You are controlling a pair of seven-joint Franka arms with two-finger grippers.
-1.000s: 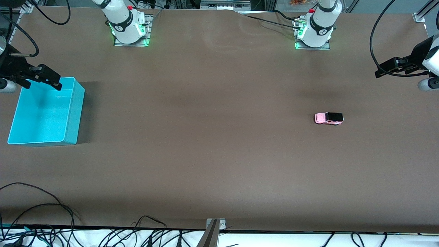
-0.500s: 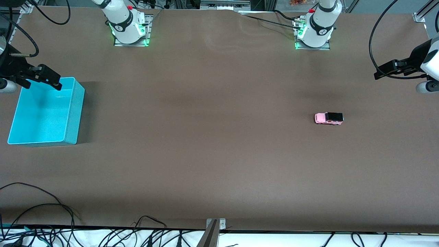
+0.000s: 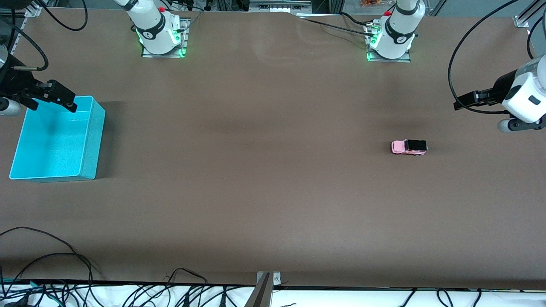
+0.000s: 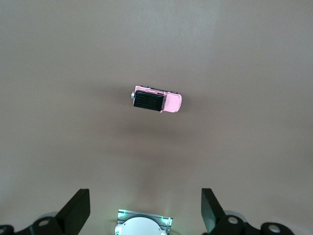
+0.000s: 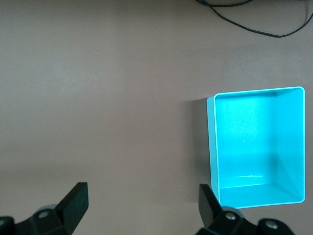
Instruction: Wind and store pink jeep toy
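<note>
The pink jeep toy (image 3: 409, 147) stands alone on the brown table toward the left arm's end; its black roof shows in the left wrist view (image 4: 157, 100). High over the table's end, apart from the jeep, my left gripper (image 3: 465, 101) (image 4: 145, 208) hangs open with nothing between its fingers. At the right arm's end, my right gripper (image 3: 59, 99) (image 5: 143, 205) is open and empty, hovering beside the turquoise bin (image 3: 91, 140) (image 5: 211, 147), high above its rim. The bin's inside is bare.
Both arm bases (image 3: 160, 32) (image 3: 392, 36) stand along the table edge farthest from the front camera. Loose black cables (image 3: 51, 273) lie along the edge nearest that camera, and a metal bracket (image 3: 266, 283) sits at its middle.
The left arm has swung in from the table's end toward the jeep and come lower. The right arm, the jeep and the bin have not moved.
</note>
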